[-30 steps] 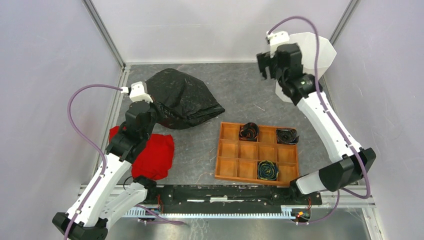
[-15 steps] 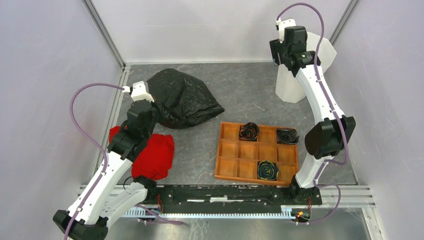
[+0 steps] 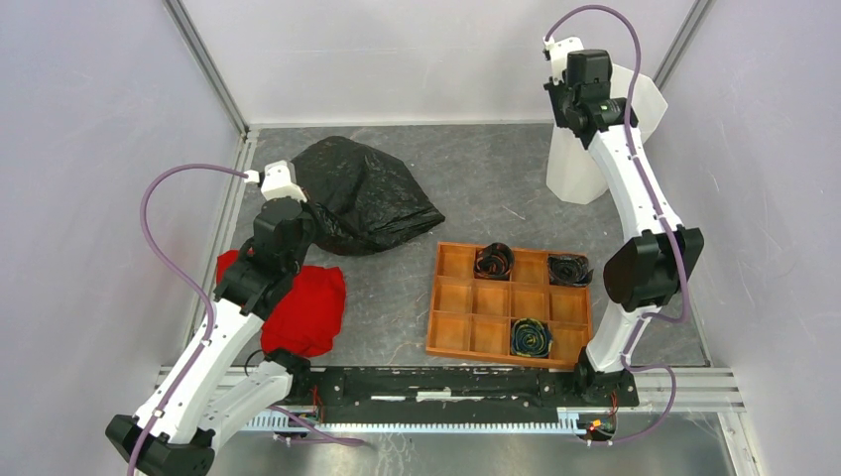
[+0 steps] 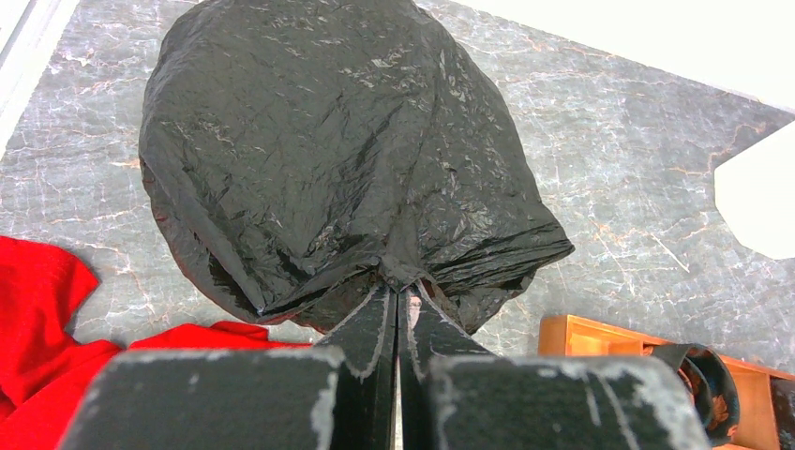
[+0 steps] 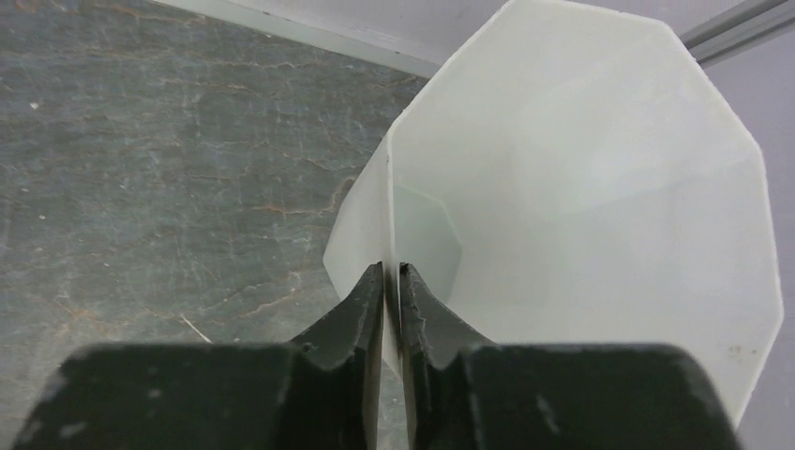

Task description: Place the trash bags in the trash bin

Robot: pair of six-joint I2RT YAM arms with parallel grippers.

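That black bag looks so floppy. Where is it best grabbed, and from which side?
The bag is best pinched at its near edge, coming in low from that side: there the plastic bunches into a thin fold that jaws can close on; the rest is a wide puffed dome.

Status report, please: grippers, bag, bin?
Left gripper shut on crinkled black plastic bag. Right gripper shut on rim of translucent white faceted bin. Orange-brown compartment tray beside path.

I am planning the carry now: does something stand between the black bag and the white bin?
Nothing visible does: bare surface lies between the trash bag and the trash bin; the orange tray sits aside. Only the right gripper, shut on the bin's rim, crowds its opening.
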